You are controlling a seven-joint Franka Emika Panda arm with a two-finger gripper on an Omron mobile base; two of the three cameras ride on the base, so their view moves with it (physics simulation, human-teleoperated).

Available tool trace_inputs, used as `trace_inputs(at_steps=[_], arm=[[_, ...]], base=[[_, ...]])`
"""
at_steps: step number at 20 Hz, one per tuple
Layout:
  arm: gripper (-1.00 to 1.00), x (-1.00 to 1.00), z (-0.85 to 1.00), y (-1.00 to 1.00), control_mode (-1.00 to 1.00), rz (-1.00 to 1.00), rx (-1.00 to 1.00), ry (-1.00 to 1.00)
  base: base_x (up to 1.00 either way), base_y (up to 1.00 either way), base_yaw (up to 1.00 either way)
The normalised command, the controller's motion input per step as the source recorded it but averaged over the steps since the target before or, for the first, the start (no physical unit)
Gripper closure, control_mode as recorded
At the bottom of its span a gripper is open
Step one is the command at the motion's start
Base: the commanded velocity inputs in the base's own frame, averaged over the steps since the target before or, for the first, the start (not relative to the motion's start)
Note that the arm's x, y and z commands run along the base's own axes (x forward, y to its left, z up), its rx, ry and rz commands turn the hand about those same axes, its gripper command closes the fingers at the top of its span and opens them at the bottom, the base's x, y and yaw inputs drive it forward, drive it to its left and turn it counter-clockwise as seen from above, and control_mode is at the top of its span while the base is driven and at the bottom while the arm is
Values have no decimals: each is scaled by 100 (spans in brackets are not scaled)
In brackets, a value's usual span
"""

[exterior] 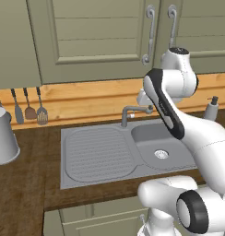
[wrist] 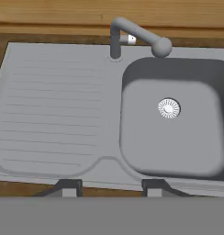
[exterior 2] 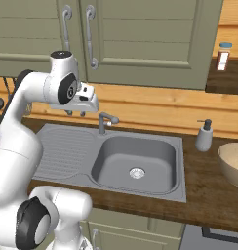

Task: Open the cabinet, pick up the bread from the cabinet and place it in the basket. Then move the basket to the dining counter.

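We're at a dark wooden worktop (exterior 2: 208, 188) with a grey steel sink (exterior 2: 135, 166) and ribbed drainboard set into it, a curved grey tap (exterior 2: 106, 121) at the back and pale wood panelling behind. Above hang the sage-green wall cabinet doors (exterior: 93, 34), shut, each with a long curved grey bar handle (exterior: 150, 34). So the bread is presumably behind one of those doors; it can't be seen. Off at the right edge of the right base view sits the rim of the round tan basket (exterior 2: 233, 163), close to a grey soap dispenser (exterior 2: 204, 135).

The risk from here? The gripper (exterior 2: 76, 113) has to climb to that handle, and the tap stands just below and beside it. A careless swing could clip the spout. Come at the bar crooked and the fingers may slide off, or the door may swing into the arm's own elbow.

As for the pose: the white arm folds up and over, wrist high above the drainboard, hand pointing straight down at the sink. In the hand view the two dark fingertips (wrist: 70, 188) stand partly apart with nothing between them, holding nothing at all.
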Motion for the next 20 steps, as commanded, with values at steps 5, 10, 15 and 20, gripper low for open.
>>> trace_inputs(at_steps=[5, 10, 15, 20], arm=[[-100, 0, 0, 4, -100, 0, 0, -2], [-100, 57, 49, 1, -100, 3, 2, 0], [-100, 16, 100, 12, -100, -3, 1, -20], [-100, -5, 99, 10, -100, -7, 0, -31]], base=[[0, 0, 0], [0, 0, 0], [0, 0, 0], [0, 0, 0]])
